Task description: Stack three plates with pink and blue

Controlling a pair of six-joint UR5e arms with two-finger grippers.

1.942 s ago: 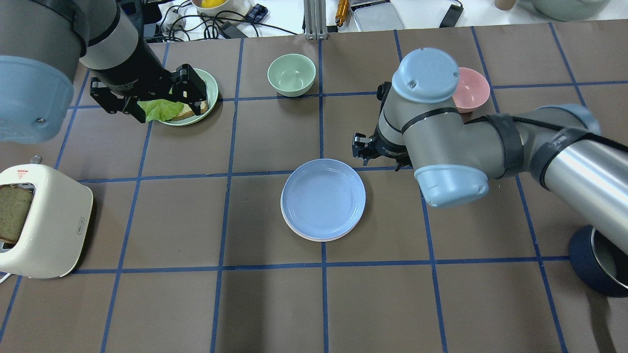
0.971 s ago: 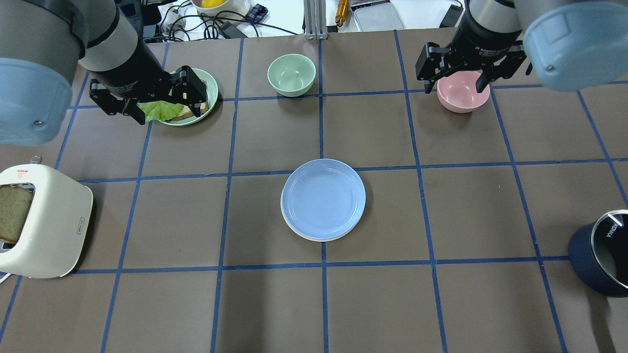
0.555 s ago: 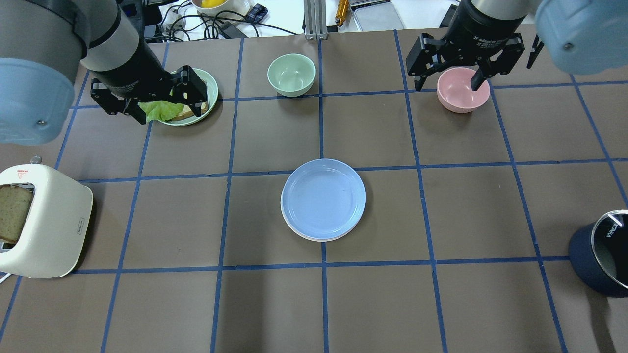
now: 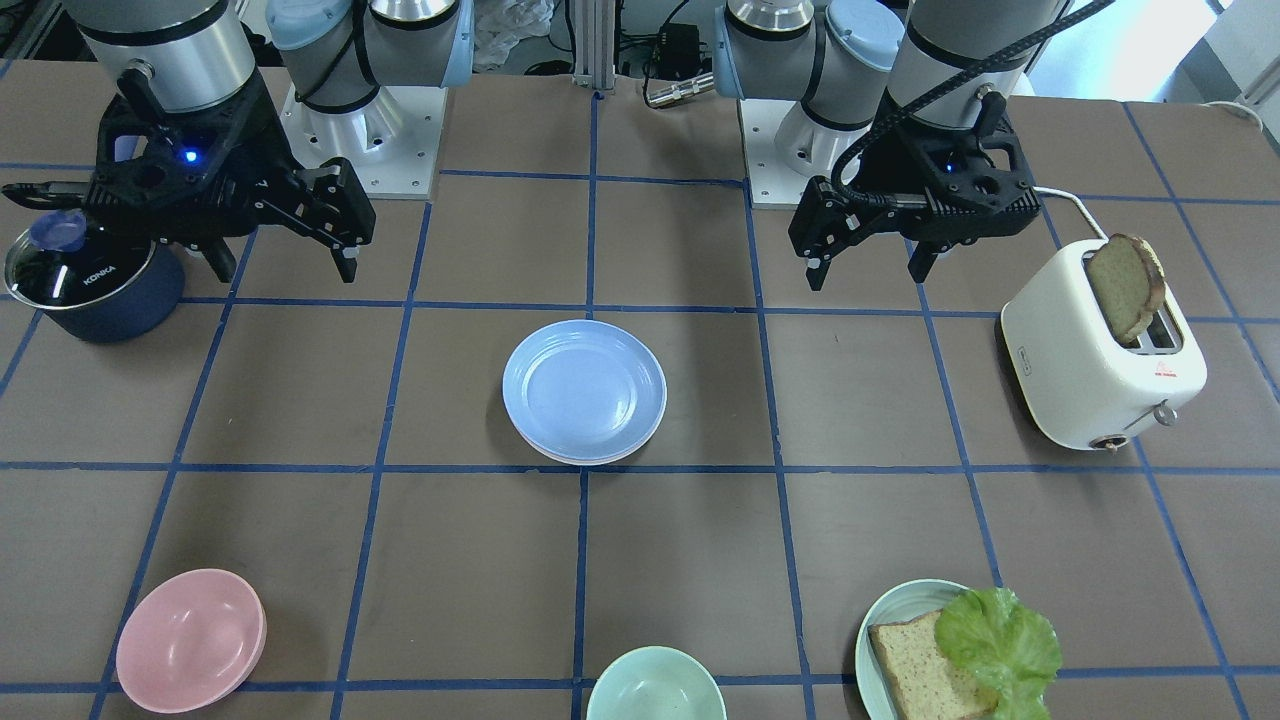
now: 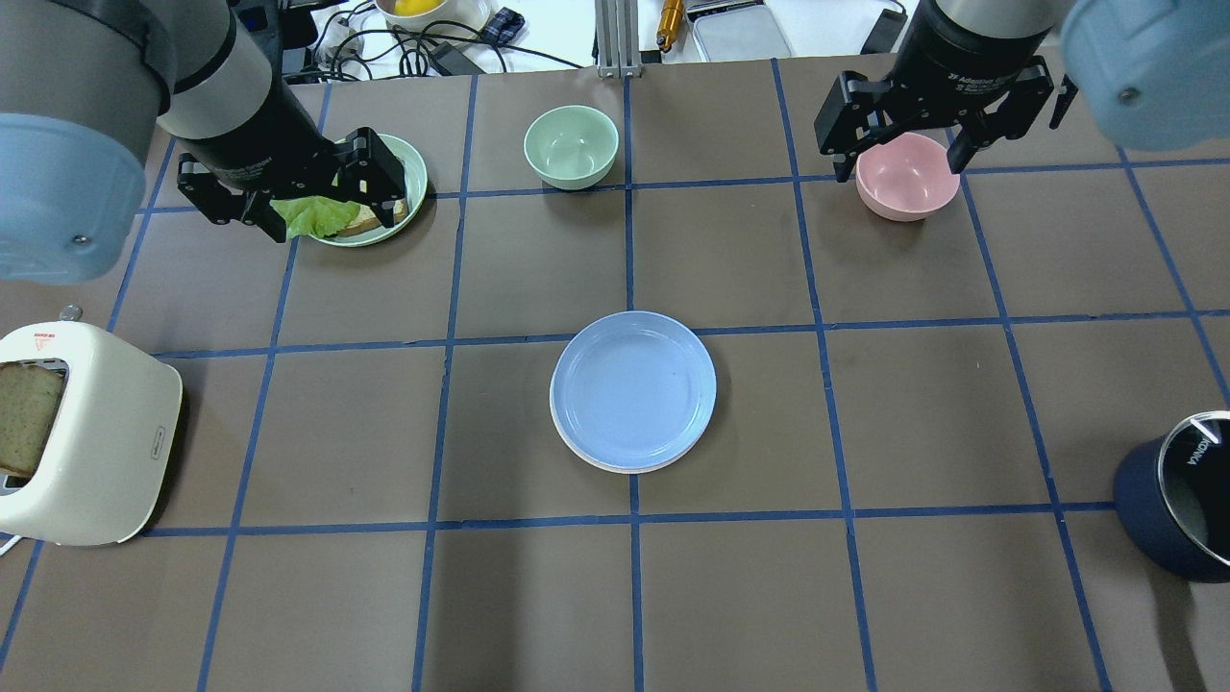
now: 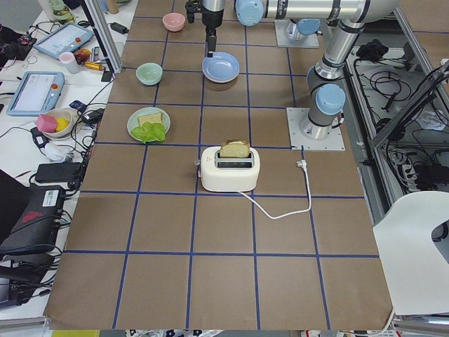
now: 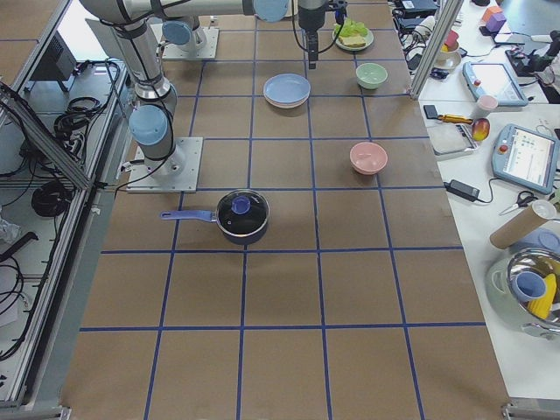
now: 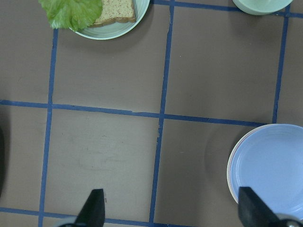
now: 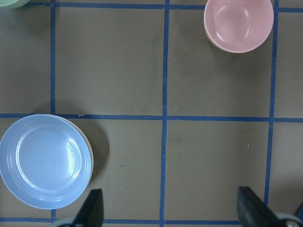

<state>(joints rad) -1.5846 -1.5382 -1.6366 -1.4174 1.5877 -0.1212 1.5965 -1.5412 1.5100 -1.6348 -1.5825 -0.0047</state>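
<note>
1. The light blue plate (image 5: pixel 633 389) tops the stack mid-surface (image 5: pixel 865 596). A pale rim (image 5: pixel 578 455) peeks out under its edge.
2. The left pincer (image 4: pixel 866 275) hangs well to that plate's left, jaws spread, holding nothing.
3. The right pincer (image 4: pixel 286 270) hangs well to its right, likewise spread and empty.
4. Bare surface rings the plate; the mint bowl (image 5: pixel 571 146) and pink bowl (image 5: pixel 907 177) sit well apart from it.

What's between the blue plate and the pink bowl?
Nothing: only bare table and blue tape lines between blue plate and pink bowl, as the right wrist view shows.
</note>
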